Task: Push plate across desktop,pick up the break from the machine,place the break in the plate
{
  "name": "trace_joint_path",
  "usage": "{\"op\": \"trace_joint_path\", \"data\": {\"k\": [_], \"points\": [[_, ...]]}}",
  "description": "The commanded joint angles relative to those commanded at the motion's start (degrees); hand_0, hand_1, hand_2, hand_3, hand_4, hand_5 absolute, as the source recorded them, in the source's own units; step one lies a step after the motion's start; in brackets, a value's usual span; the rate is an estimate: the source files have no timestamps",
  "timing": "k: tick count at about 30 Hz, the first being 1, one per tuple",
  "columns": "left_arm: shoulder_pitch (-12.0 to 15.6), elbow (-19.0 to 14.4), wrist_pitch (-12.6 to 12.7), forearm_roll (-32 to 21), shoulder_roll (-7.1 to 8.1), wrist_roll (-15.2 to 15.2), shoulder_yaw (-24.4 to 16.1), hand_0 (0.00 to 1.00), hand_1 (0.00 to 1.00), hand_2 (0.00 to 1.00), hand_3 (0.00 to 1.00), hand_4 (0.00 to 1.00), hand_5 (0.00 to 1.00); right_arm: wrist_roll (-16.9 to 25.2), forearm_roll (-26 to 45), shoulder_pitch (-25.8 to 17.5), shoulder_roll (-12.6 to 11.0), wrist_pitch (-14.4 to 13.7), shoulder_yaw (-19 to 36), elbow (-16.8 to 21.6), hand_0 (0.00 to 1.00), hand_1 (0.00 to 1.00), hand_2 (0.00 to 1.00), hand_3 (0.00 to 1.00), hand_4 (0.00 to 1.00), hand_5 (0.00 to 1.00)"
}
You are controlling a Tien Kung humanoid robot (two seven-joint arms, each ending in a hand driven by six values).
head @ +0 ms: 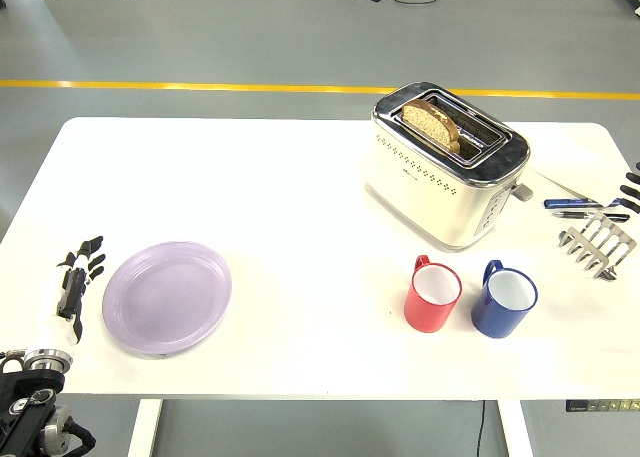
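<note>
The white bench point(300, 187) carries everything, and judging by how things lie, none of the three steps looks finished. The cream toaster point(447, 164) stands far off to the right of the left hand and farther back, with the slice of bread point(433, 124) still sitting upright in one of its slots, so the pick-up has not been made.

The lilac plate point(167, 296) lies empty just to the right of the left hand point(77, 283), near the bench's front edge and well apart from the toaster. Whether the hand touches the rim I cannot tell; they look just apart. The push seems to be at its start or not yet begun, since the plate has part of the width of bench to cross toward the toaster.

The left hand rests low at the bench's left side, fingers straight and loosely spread, holding nothing. Of the right hand point(631, 185) only dark fingertips show at the right edge, beyond the toaster; I cannot tell their state.

In front of the toaster stand a red mug point(432, 294) and a blue mug point(503, 300), and near the right hand lie a metal rack point(598, 243) and two pens point(585, 208). What is left: push, lift the bread, set it in the plate.
</note>
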Motion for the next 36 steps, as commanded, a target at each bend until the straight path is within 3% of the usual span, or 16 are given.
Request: {"op": "trace_joint_path", "data": {"k": [36], "points": [[-1.25,1.18,-0.44,-3.91,0.31,-1.02,6.53,0.843,0.869,0.914,0.811,0.544,0.998,0.06,0.00,0.56,0.47,0.05,-1.12,-0.23,0.794,0.749,0.759,0.755,0.562,0.689]]}}
